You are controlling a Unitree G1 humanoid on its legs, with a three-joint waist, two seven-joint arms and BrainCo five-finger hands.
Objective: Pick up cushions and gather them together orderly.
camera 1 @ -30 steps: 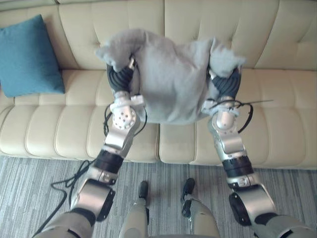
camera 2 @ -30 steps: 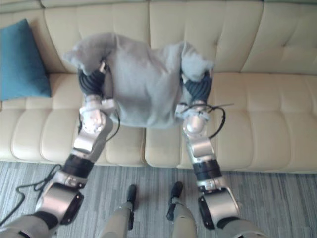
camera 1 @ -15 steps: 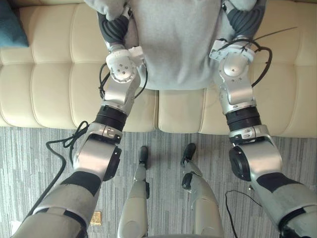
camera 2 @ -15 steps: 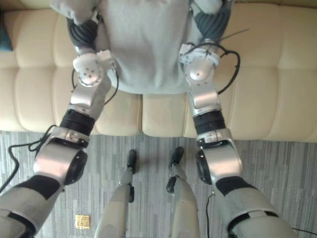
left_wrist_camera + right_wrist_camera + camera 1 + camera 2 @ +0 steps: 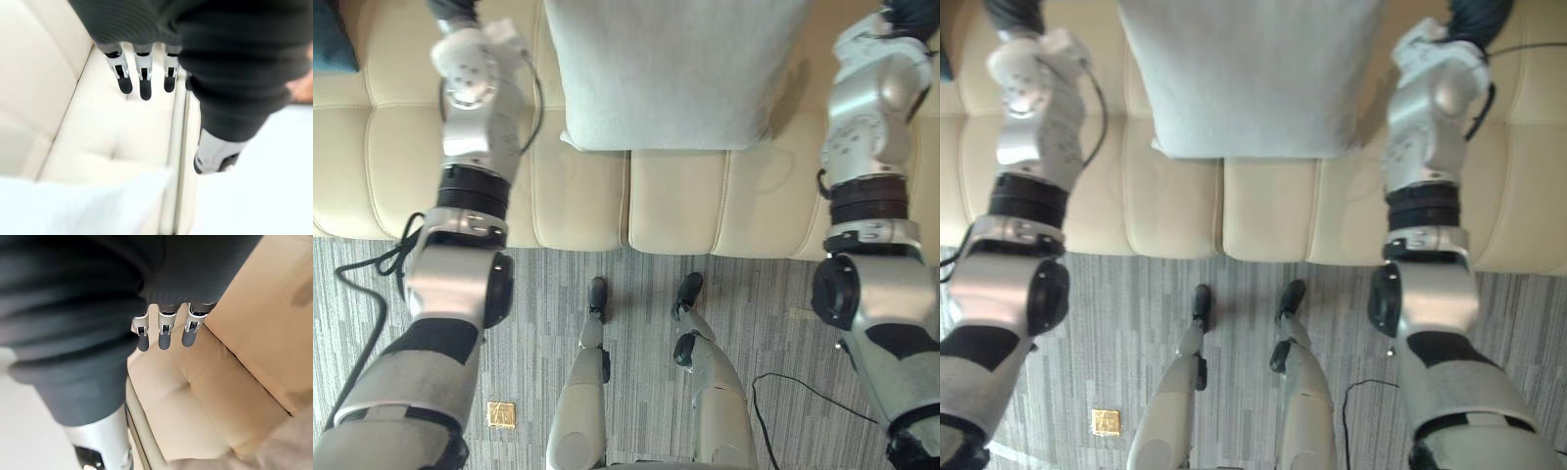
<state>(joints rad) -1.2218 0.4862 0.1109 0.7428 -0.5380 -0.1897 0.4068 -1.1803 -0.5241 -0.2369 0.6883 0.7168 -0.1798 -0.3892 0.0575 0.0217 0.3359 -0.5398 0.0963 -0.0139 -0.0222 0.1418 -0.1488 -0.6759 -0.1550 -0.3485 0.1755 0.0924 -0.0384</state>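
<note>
As cropped grey cushion [image 5: 671,73] rests on sofa [image 5: 675,211] | left hand [image 5: 145,81], right hand [image 5: 164,335]: fingers straight

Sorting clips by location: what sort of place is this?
Probably a living room or lounge: a cream tufted leather sofa, a light grey square fabric cushion on it, grey striped carpet below.
</note>
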